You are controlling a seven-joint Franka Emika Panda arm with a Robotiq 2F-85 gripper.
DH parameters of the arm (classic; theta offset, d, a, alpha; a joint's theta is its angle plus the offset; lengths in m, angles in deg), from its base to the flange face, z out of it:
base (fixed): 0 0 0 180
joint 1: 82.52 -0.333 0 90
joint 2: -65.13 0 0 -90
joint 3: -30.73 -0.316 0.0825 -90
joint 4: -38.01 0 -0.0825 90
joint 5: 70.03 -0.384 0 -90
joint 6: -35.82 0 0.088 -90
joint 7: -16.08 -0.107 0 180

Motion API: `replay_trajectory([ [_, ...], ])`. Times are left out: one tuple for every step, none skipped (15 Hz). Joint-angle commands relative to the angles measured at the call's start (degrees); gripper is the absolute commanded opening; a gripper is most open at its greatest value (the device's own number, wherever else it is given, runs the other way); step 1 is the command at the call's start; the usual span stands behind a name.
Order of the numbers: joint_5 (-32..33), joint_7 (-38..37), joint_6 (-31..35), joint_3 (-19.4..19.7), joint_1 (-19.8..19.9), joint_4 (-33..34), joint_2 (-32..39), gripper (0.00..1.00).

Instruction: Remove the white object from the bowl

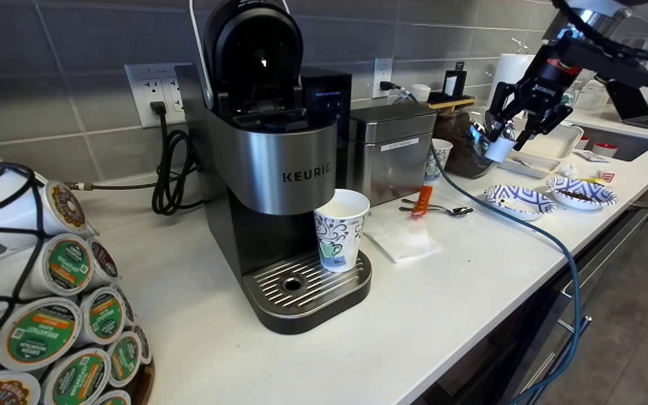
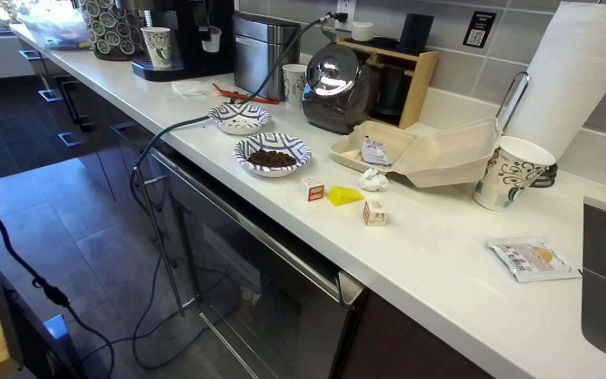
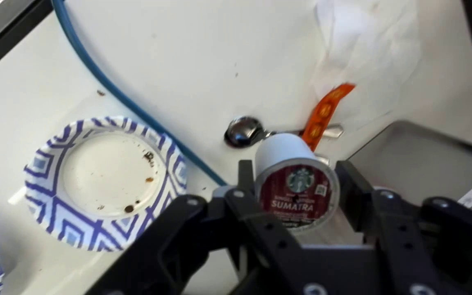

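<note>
1. Holding the coffee pod (image 3: pixel 293 184) is what the gripper (image 1: pixel 507 140) is doing: its fingers (image 3: pixel 245 174) are pinching it from both sides. I'm taking the pod as the white thing, going by its plain white body.
2. So nobody's reaching anywhere. In the wrist view the pod is sitting right between the fingers, just right of center, dark red lid (image 3: pixel 297 198) facing the camera, and its lid-to-base axis is pointing up the frame, leaning slightly left. Only one gripper is working.
3. The bowl (image 3: pixel 105 176) is sitting at left of the wrist view, crumbs (image 3: pixel 129 209) showing inside. The pod is hanging off to its right, so I'm calling the removal done, put-down pending.
4. In an exterior view the pod is dangling above the counter (image 1: pixel 459 292), upper right of the frame.
5. Room: the spoon (image 3: pixel 244 130) and orange strip (image 3: pixel 328 108) are lying close by the pod in the wrist view, the napkin (image 3: pixel 367 57) is covering the upper right, and the cord (image 3: pixel 111 88) is running between bowl and spoon.
6. Straight down is looking messy to me; I'd be aiming for upper middle of the wrist frame before letting go.
</note>
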Motion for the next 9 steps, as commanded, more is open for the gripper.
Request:
replay_trajectory([
  [-3.9, 6.7, -6.5, -2.7, -1.6, -2.0, -2.7, 0.27],
  [-3.9, 8.1, -8.6, -3.4, -2.2, -1.7, -3.0, 0.27],
  [-3.0, 7.8, -9.5, -4.3, -2.9, -1.2, -2.3, 0.27],
  [-2.7, 7.7, -10.1, -5.0, -3.6, -0.6, -1.5, 0.27],
  [-2.4, 7.4, -9.8, -5.7, -4.3, -0.5, -0.9, 0.27],
  [-3.6, 9.0, -11.1, -6.2, -4.6, -0.1, -0.5, 0.27],
  [-2.2, 6.6, -9.1, -5.7, -4.2, -0.2, -1.1, 0.52],
  [-2.2, 6.8, -9.5, -6.2, -4.7, -0.2, -0.8, 0.52],
  [-2.2, 6.9, -9.6, -6.5, -5.0, -0.2, -0.6, 0.52],
])
